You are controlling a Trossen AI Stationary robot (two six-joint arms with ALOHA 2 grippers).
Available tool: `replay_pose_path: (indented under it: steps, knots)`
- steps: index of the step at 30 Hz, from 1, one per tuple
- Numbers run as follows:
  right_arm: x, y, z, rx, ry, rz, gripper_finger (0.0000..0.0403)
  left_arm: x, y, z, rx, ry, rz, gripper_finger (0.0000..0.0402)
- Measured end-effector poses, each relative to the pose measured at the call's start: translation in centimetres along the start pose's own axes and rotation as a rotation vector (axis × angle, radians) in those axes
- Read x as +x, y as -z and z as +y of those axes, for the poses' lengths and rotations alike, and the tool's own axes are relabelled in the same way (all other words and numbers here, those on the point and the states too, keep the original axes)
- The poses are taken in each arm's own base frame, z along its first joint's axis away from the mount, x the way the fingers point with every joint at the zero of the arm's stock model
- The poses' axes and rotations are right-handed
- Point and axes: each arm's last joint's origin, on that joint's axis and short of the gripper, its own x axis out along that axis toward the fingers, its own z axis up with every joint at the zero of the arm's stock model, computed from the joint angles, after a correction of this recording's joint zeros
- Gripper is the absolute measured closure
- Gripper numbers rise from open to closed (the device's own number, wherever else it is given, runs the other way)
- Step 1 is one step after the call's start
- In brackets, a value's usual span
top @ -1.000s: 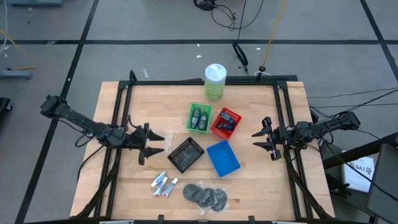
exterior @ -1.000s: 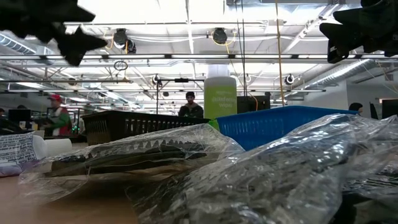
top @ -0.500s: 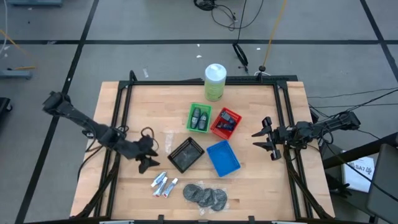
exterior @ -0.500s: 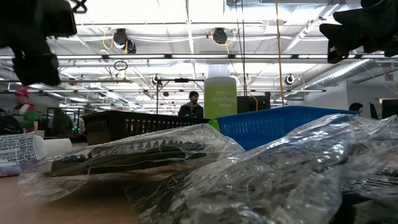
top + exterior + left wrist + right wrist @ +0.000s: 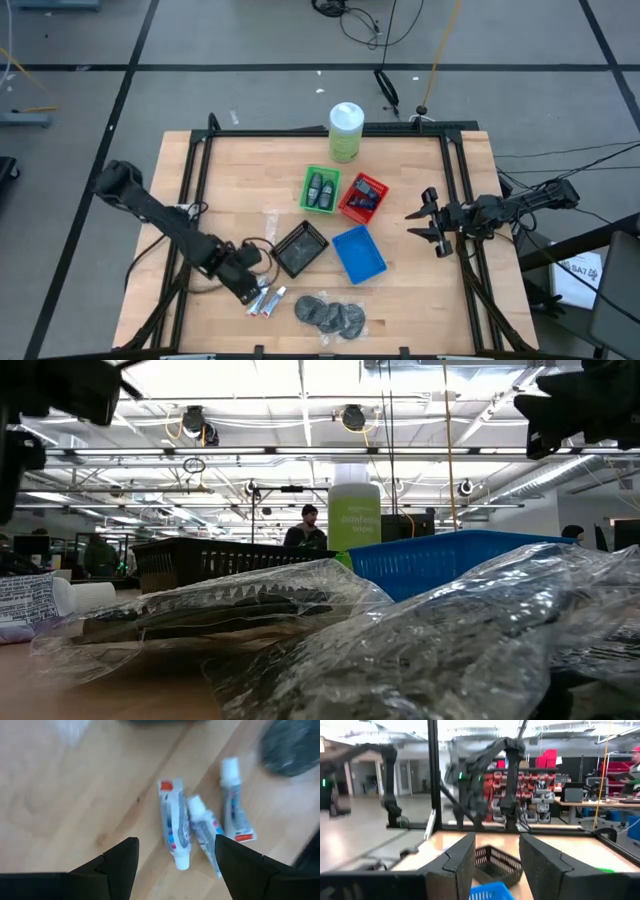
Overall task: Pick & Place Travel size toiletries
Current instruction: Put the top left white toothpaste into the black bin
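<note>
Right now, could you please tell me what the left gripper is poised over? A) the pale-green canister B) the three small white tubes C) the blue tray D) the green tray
B: the left wrist view shows the open left gripper above the three small white tubes lying on the table.

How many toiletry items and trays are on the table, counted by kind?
White tubes lying loose on the wood: 3
Grey round discs in clear wrap: 3
Dark oval bottles in the green tray: 2
Navy flat packs in the red tray: 2
Trays (green, red, blue, black): 4
Pale-green canister: 1
Total: 15
</note>
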Motion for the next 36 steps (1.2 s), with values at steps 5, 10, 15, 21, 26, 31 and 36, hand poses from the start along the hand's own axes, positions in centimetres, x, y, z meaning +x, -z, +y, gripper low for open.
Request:
replay_pose_path:
  steps: [5, 10, 15, 21, 26, 31, 36]
  knots:
    - [0.0, -0.6, 0.0, 0.081, -0.002, -0.062, 0.0261, 2.3, 0.0, -0.9, -0.057, -0.066, 0.063, 0.0149]
    - [0.0, -0.6, 0.0, 0.105, -0.003, -0.064, 0.0261, 3.9, 0.1, -1.0, -0.089, -0.118, 0.077, 0.0149]
    - [0.0, -0.6, 0.0, 0.105, -0.003, -0.064, 0.0261, 5.0, 0.2, -1.2, -0.117, -0.136, 0.108, 0.0149]
    - [0.0, -0.6, 0.0, 0.105, -0.003, -0.064, 0.0261, 6.2, 0.4, -1.1, -0.138, -0.179, 0.151, 0.0149]
    - [0.0, -0.6, 0.0, 0.103, -0.003, -0.064, 0.0261, 6.8, 0.2, -0.6, -0.149, -0.246, 0.149, 0.0149]
    - [0.0, -0.6, 0.0, 0.098, -0.003, -0.063, 0.0261, 6.6, -0.1, 0.3, -0.136, -0.334, 0.142, 0.0149]
    - [0.0, -0.6, 0.0, 0.098, -0.003, -0.063, 0.0261, 6.6, 0.0, 0.4, -0.132, -0.351, 0.129, 0.0149]
